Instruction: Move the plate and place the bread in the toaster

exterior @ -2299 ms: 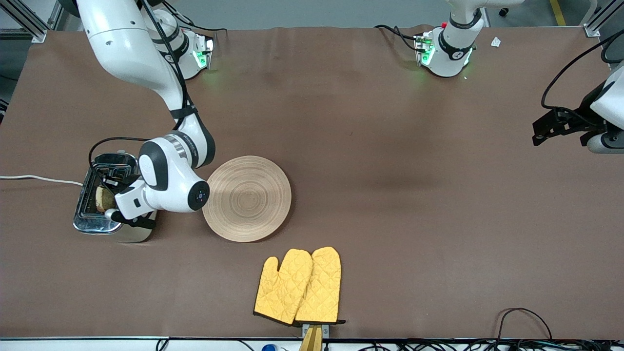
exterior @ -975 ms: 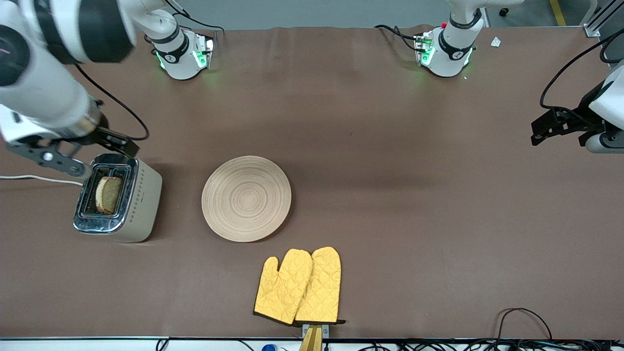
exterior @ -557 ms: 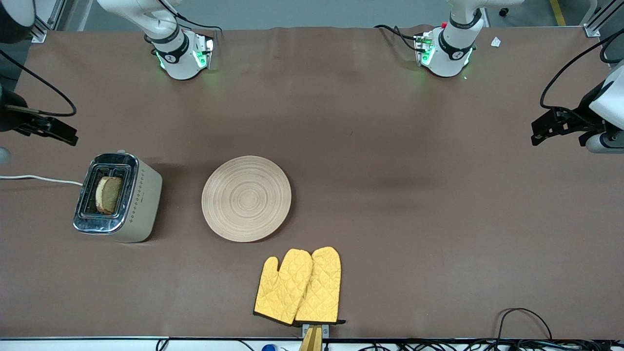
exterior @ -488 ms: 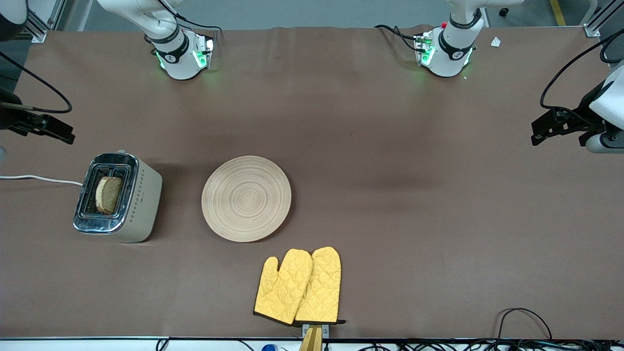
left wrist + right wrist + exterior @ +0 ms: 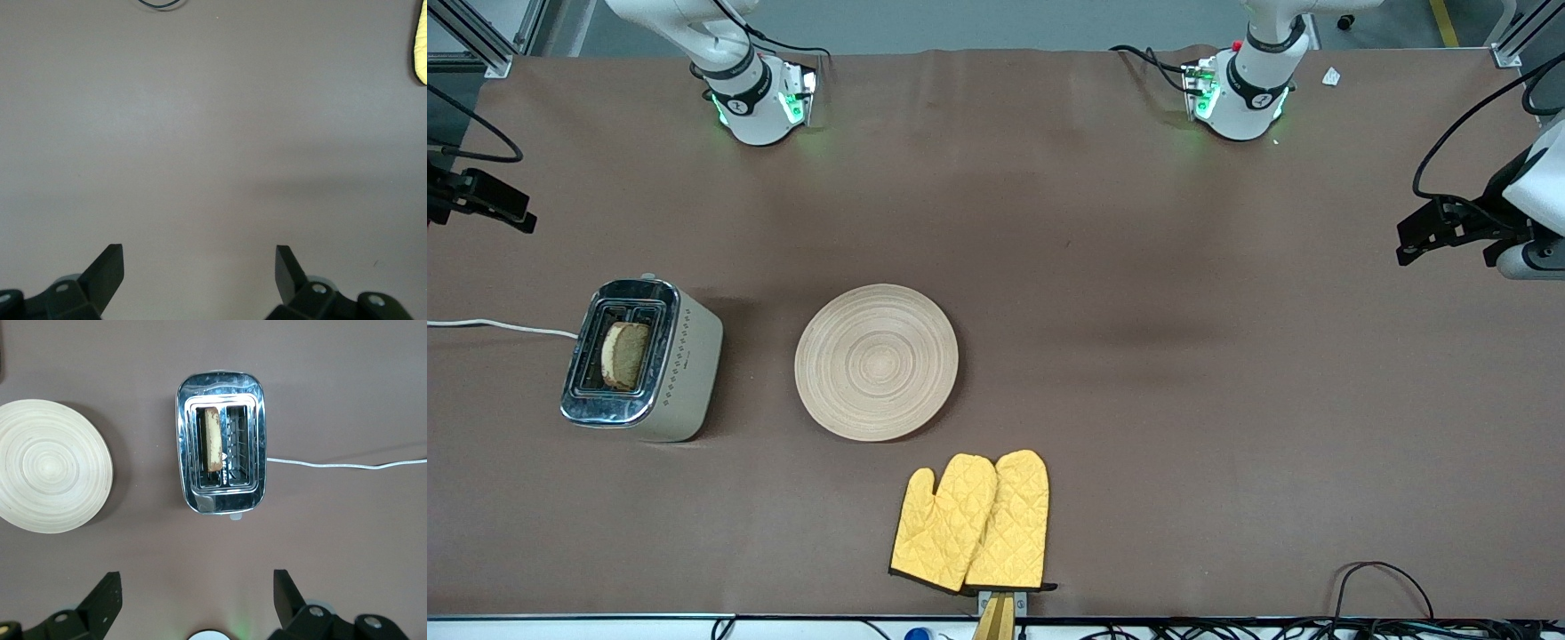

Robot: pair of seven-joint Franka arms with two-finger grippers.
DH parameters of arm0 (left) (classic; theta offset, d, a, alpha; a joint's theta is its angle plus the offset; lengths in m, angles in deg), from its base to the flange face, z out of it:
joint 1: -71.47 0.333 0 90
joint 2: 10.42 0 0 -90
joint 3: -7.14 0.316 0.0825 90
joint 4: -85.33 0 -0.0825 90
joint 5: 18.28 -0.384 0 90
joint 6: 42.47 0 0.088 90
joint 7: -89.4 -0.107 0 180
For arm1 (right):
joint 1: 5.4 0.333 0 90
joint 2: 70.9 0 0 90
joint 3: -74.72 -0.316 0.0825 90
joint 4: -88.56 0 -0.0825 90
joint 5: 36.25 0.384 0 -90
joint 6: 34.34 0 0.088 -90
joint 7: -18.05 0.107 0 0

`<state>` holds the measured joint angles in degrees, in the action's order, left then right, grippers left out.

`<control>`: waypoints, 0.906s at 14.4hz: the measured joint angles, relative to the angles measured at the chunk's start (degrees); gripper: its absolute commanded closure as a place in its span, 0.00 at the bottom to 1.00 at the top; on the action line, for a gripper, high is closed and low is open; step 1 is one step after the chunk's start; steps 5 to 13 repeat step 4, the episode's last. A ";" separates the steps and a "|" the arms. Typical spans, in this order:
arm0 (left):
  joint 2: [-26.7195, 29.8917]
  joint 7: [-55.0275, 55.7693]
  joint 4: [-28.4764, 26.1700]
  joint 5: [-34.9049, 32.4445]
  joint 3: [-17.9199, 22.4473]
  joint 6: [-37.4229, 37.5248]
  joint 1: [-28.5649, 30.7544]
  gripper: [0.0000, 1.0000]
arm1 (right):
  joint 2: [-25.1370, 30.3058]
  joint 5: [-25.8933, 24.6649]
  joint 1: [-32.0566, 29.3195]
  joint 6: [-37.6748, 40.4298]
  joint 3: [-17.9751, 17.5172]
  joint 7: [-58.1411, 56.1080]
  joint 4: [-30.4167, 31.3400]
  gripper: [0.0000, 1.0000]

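The cream and chrome toaster (image 5: 660,360) stands toward the right arm's end of the table. A brown slice of bread (image 5: 624,356) stands upright in one of its two slots (image 5: 213,448). The pale ringed plate (image 5: 876,362) lies bare beside the toaster (image 5: 220,453), toward the table's middle, and also shows as plate (image 5: 50,475). My right gripper (image 5: 198,577) hangs open and empty high above the table, at the right arm's end (image 5: 489,203). My left gripper (image 5: 200,250) is open and empty over bare table at the left arm's end (image 5: 1414,242), where that arm waits.
A pair of yellow oven mitts (image 5: 971,522) lies nearer the front camera than the plate; a corner of a mitt (image 5: 420,40) shows too. The toaster's white cord (image 5: 498,326) runs off the table's end. Loose cables (image 5: 1378,578) lie at the front edge.
My right arm has lifted off the toaster and drawn back toward its end of the table, open and empty. The bread stays in the slot. The left arm has not moved.
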<state>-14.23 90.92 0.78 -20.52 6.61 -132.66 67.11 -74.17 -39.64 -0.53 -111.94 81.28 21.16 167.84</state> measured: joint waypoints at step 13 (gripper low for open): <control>0.00 0.00 0.00 0.00 0.00 0.00 0.00 0.00 | 0.60 0.00 -0.33 0.95 0.11 -0.29 1.33 0.00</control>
